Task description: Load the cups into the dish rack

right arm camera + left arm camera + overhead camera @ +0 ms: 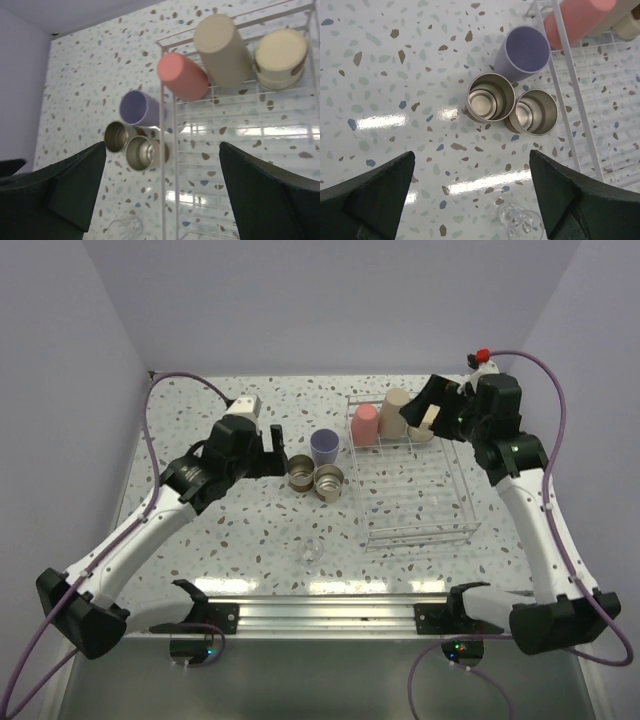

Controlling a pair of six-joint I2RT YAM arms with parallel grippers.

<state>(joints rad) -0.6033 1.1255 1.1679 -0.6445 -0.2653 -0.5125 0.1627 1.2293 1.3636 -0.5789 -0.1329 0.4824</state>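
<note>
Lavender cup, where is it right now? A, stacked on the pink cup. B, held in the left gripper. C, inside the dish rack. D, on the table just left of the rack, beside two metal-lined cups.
D: the lavender cup stands open end up on the table, outside the dish rack by its left wall, next to the two metal-lined cups.

Three inverted cups occupy the dish rack; three upright cups stand beside.

The speckled white table carries a pink cup, lavender cup and tan cup.
</note>
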